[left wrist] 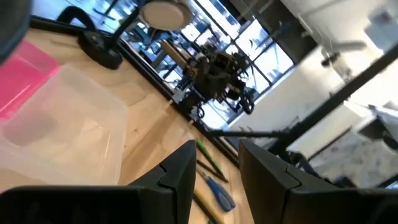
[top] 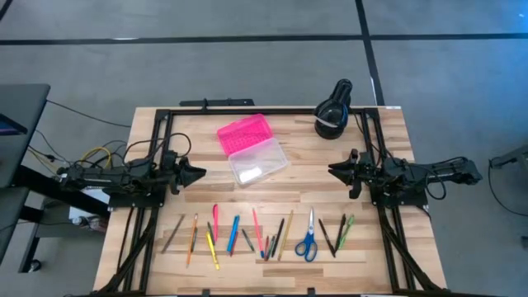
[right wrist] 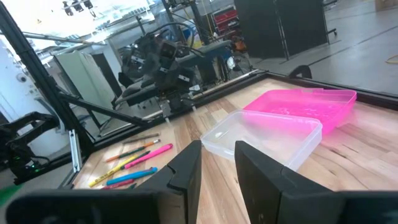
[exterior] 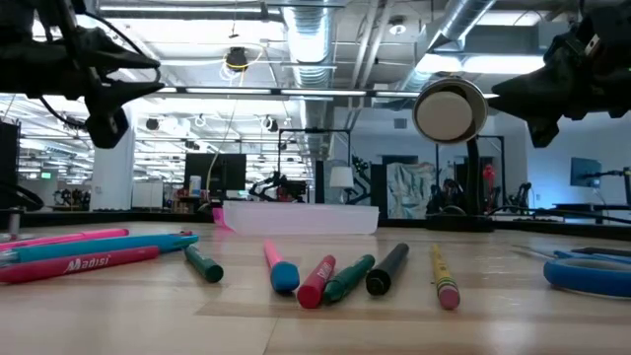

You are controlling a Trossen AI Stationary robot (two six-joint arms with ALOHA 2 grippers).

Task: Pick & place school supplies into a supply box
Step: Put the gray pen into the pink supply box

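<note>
A light wooden table (top: 272,190) is seen standing on a grey floor (top: 247,66), edged by a black frame; beyond it, in the low view, a large hall with ceiling pipes and strip lights is shown. A black round device (top: 332,111) rests at the table's far edge.

The supply box (top: 252,148) lies open near the table's middle, between the two arms: its bright pink textured lid (top: 242,133) is folded back flat, hinged to the clear base (top: 258,162), in which no supplies can be made out.

Pencils and pens (top: 235,233) are laid in a loose row along the near edge, with blue-handled scissors (top: 308,237) among them toward the right.

The left gripper (top: 198,174) hangs above the table beside the box, fingers slightly parted, nothing held. The right gripper (top: 335,170) is poised opposite, likewise narrowly spread and empty.
</note>
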